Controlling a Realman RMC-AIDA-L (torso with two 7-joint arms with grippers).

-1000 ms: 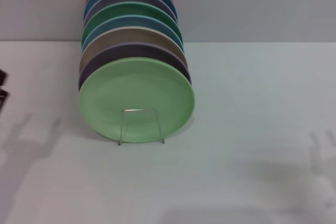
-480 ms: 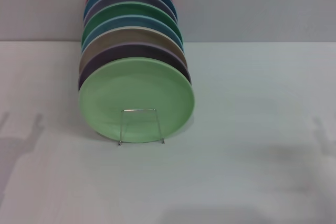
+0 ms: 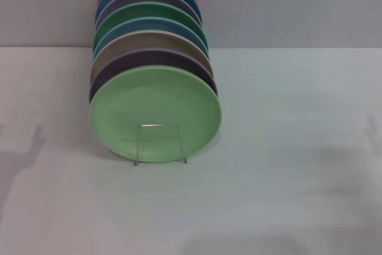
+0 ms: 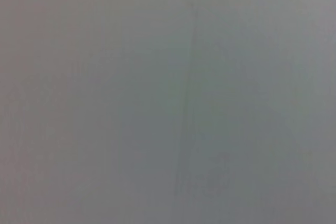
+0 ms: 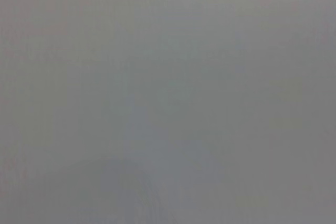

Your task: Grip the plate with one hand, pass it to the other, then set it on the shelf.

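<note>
The left tool is open, but the right one appears in no view, so whether it is wide or narrow cannot be told; both wrist views show only a blank grey surface. On the white worktop [image 3: 286,147] the plate [image 3: 155,108] stands on edge, leaning back, as the nearest in a row of upright plates [image 3: 149,22] running away toward the far wall. It sits in the shelf [image 3: 160,143], whose upright wire loop crosses the plate's lower face.

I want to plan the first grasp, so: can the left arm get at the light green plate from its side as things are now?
Probably yes. The light green plate stands at the front of the shelf, and the white table to its left lies bare. Neither arm is in view, so its actual reach cannot be confirmed.
</note>
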